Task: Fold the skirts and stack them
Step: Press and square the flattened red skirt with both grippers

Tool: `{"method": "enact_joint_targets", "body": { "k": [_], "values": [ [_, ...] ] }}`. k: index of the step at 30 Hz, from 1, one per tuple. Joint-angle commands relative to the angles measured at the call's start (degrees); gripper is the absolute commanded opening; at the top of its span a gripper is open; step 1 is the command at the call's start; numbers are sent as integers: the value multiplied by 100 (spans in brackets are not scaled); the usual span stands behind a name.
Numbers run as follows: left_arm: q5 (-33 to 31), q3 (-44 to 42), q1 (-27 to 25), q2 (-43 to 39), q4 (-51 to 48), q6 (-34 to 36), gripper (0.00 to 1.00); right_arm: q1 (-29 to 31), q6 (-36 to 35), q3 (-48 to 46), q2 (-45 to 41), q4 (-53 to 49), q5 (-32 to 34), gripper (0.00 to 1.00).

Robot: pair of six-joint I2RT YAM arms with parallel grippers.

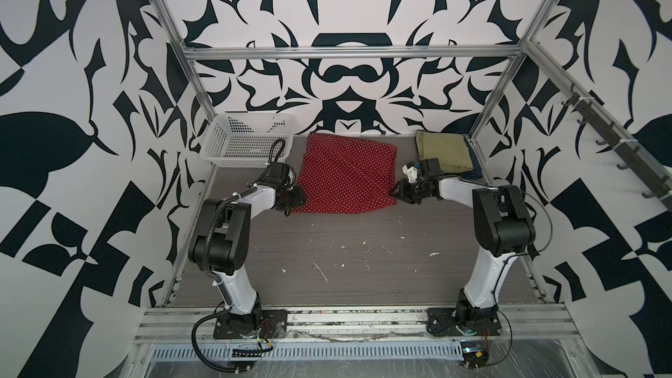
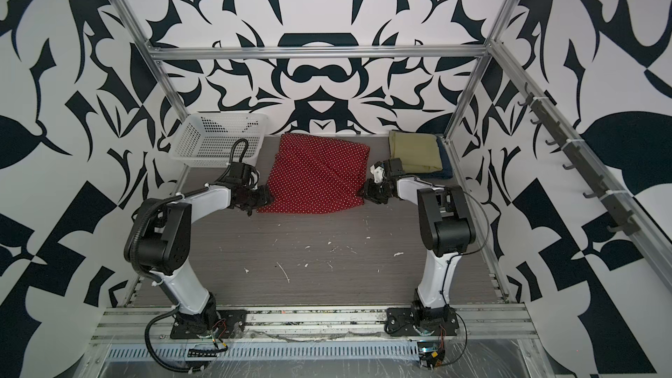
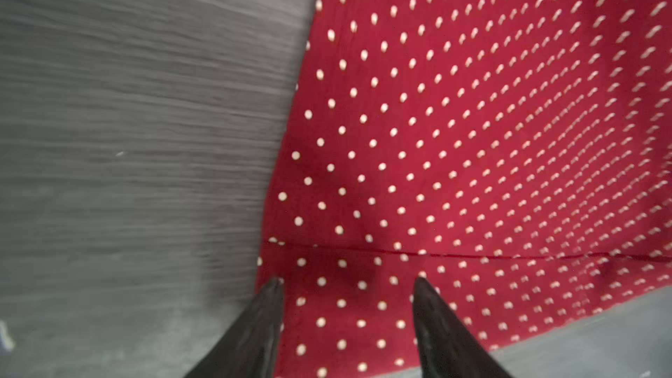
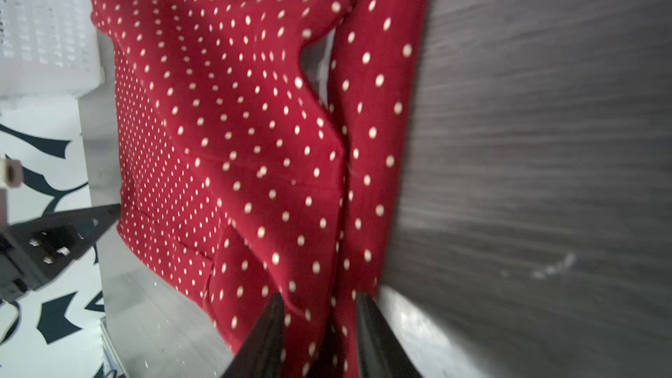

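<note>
Fingers (image 3: 254, 329) of the left gripper (image 3: 345, 283) stand apart over the red skirt (image 1: 345, 172), near-left corner; the right gripper (image 4: 320, 298) straddles a fold at its near-right corner, grip unclear. The olive skirt (image 1: 442, 150) lies on the denim skirt (image 1: 475, 169), far right. Red fold seems in hand: next pinch both corners, carry far; basket (image 1: 232, 147) crowds far left, near table (image 1: 363, 249) open

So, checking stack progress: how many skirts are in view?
3. The red polka-dot skirt lies spread centrally; the olive skirt sits folded on the mostly covered blue skirt at the far right.
</note>
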Motion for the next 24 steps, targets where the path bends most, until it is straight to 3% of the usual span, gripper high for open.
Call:
{"method": "enact_joint_targets", "body": {
  "k": [1, 3, 5, 18, 20, 21, 24],
  "values": [
    [257, -74, 10, 97, 451, -61, 40, 93, 61, 322, -44, 95, -139, 22],
    [341, -120, 34, 148, 539, -105, 14, 98, 69, 363, -24, 41, -250, 6],
    [365, -97, 77, 128, 493, -74, 0, 94, 105, 316, -193, -16, -154, 0],
    [-200, -576, 237, -1517, 88, -61, 0, -7, 156, -587, -2116, -350, 373, 0],
    [-9, -685, 239, -1607, 49, -55, 0, -7, 99, -917, -2210, -316, 441, 0],
    [268, -715, 239, -1581, 38, -40, 7, -21, 29, -1053, -2211, -368, 487, 0],
    [709, -888, 165, -1348, 81, -202, 44, -21, -13, -1550, -2150, -320, 563, 0]
  ]
}}
